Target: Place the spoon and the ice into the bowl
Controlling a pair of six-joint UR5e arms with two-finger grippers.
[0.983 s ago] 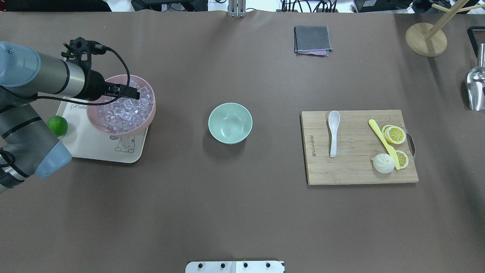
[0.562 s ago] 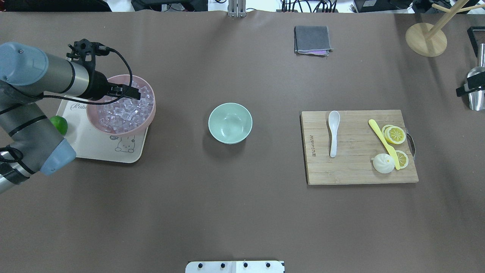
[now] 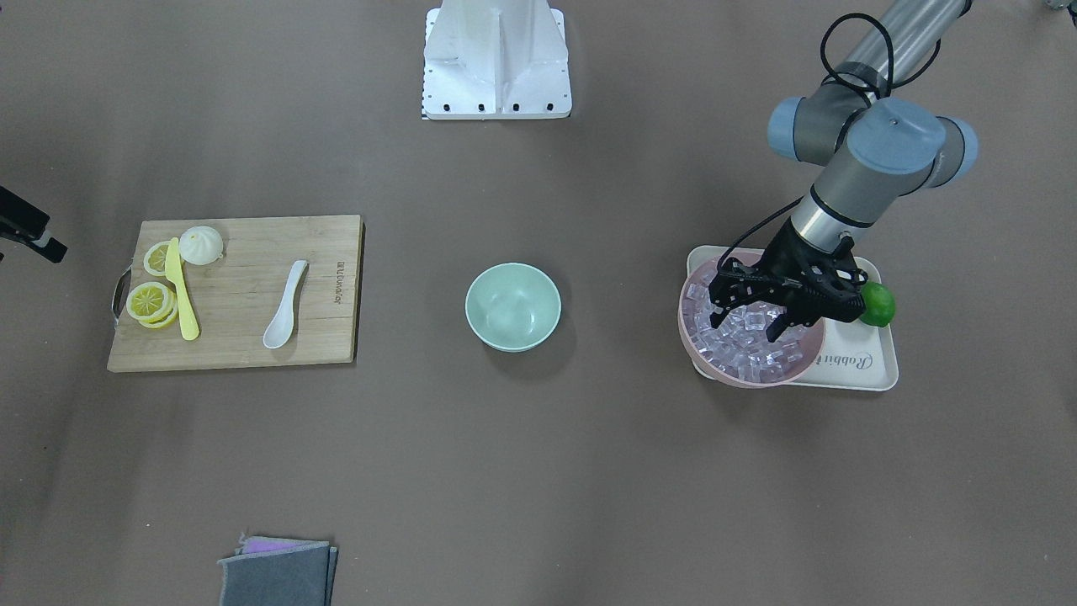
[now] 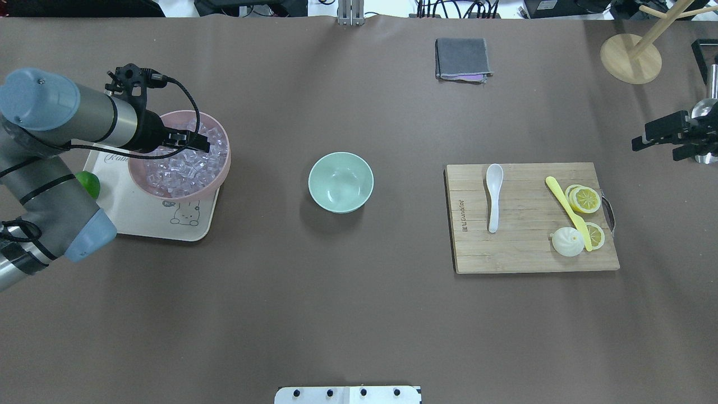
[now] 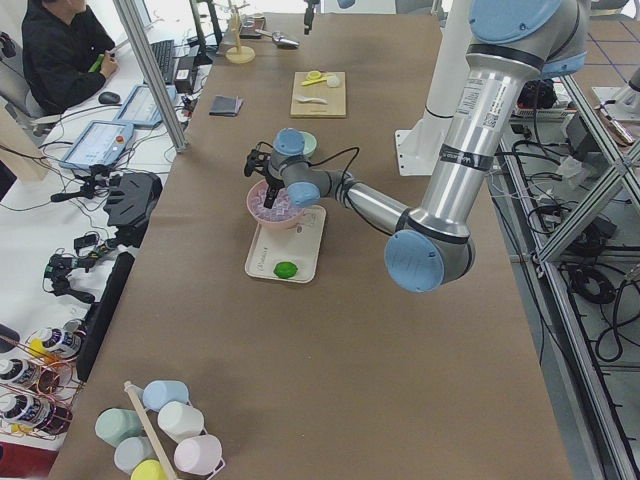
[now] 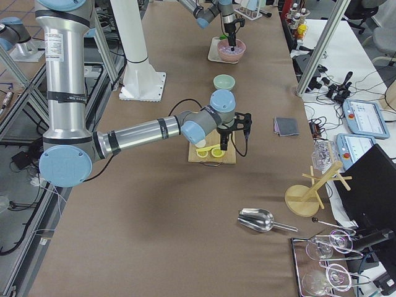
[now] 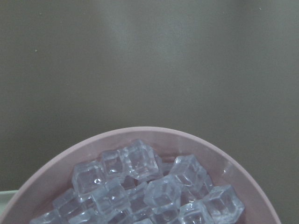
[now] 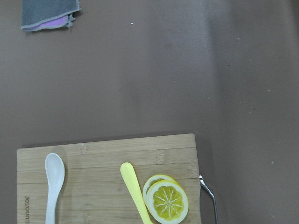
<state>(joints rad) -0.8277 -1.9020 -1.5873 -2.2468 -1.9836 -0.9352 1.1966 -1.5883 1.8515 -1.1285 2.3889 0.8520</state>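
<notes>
Mid-bench [image 4: 359, 314], straight out from the robot: the bowl [image 4: 340, 185], mint-green, upright.

Level with the bowl, on its left: a cream tray [image 4: 146, 221], with a lime [image 4: 91, 184] at the edge away from the bowl and a pink bowl [image 4: 180, 194] at the edge nearer it. Heaped in the pink bowl: the ice [image 4: 185, 168], many clear cubes, well apart from the bowl.

Over that heap: the left pincer [image 3: 747, 326], pointing down, fingers spread wide, tips at the top cubes. Nothing seen gripped between them; no telling whether the tips touch the ice.

Level with the bowl on its right, well apart: a wooden board [image 4: 521, 255]. On the board's side nearest the bowl: the spoon [image 4: 493, 196], lying flat, scoop toward the far edge. Farther from the bowl on the same board: a yellow knife [image 4: 566, 210], lemon slices [image 4: 586, 199] beside it, and a white bun [image 4: 567, 242] touching it.

Past the board, far right of the bowl: the right pincer [image 4: 653, 148], raised above the bench, fingers parted, holding nothing.

Farther out than the bowl and to its right: a folded grey cloth [image 4: 461, 59]. Farthest right of the bowl: a wooden stand [image 4: 629, 59] and a metal scoop [image 6: 257, 218].
</notes>
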